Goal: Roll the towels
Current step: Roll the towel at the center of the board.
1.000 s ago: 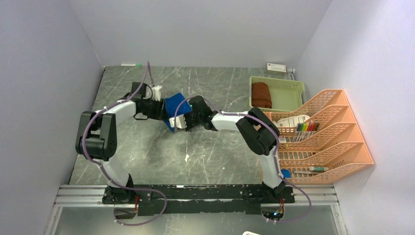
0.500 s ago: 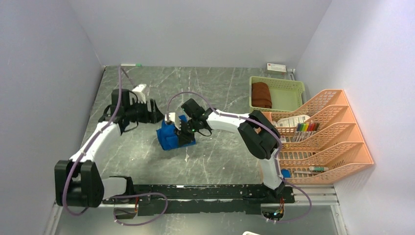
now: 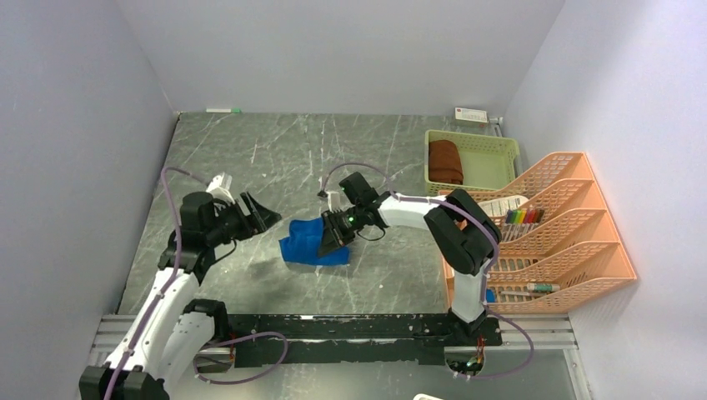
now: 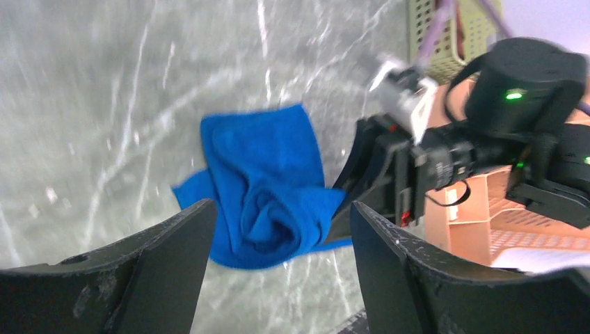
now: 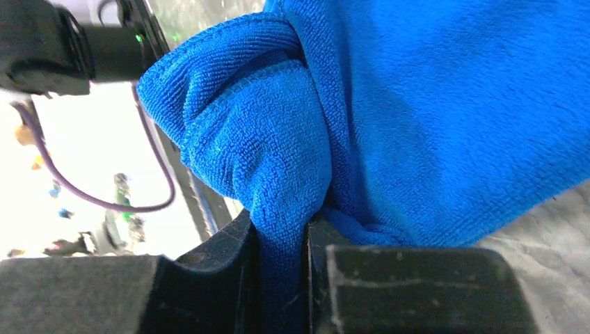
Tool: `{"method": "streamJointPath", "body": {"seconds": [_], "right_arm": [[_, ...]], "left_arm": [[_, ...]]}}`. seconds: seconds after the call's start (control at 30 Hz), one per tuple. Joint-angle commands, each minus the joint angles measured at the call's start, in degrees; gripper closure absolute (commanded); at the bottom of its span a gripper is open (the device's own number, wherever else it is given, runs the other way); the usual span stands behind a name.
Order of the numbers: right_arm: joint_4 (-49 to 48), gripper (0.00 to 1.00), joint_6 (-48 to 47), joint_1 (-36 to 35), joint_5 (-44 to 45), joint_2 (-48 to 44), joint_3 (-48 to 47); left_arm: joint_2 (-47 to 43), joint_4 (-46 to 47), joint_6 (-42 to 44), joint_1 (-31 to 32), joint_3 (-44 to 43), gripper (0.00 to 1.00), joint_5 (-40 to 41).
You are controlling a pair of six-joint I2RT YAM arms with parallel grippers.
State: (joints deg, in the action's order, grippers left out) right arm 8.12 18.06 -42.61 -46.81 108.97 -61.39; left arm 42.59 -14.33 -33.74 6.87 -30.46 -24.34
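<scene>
One blue towel [image 3: 302,244], one brown towel [image 3: 445,162].

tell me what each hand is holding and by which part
The right hand pinches the blue towel by a bunched fold at its right side; the left hand is open, holding nothing.

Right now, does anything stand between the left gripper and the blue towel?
Nothing visible does. The open left gripper faces the blue towel across bare table. The right gripper pinches a fold on the towel's far side, so it sits past the towel, not in the left gripper's path.
</scene>
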Motion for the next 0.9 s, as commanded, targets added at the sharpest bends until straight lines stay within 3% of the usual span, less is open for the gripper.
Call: {"method": "streamJointPath", "body": {"seconds": [0.0, 0.17, 0.33, 0.47, 0.67, 0.87], "right_arm": [[-3.8, 1.0, 14.7, 1.2, 0.7, 0.9, 0.7], [-17.6, 1.0, 24.9, 0.6, -7.3, 4.9, -1.1], [-9.9, 1.0, 21.0, -0.6, -9.1, 9.6, -8.2], [-10.0, 1.0, 23.1, -1.5, -8.7, 12.5, -8.7], [-24.5, 0.97, 34.7, -2.6, -10.4, 14.5, -3.7], [-24.7, 0.95, 35.1, -2.7, -9.0, 15.0, -4.2]], "left_arm": [[-1.1, 2.0, -17.4, 2.0, 7.1, 0.18, 0.6], [-13.8, -2.8, -28.1, 4.7, 9.6, 0.15, 9.3], [-18.0, -11.3, -33.4, 5.0, 8.9, 0.14, 9.6], [-15.8, -12.1, -36.4, 5.4, 12.1, 0.13, 7.6], [-7.8, -12.1, -39.0, 9.2, 13.3, 0.1, 12.1], [1.3, -3.2, -42.6, 13.3, 13.9, 0.05, 16.4]]}}
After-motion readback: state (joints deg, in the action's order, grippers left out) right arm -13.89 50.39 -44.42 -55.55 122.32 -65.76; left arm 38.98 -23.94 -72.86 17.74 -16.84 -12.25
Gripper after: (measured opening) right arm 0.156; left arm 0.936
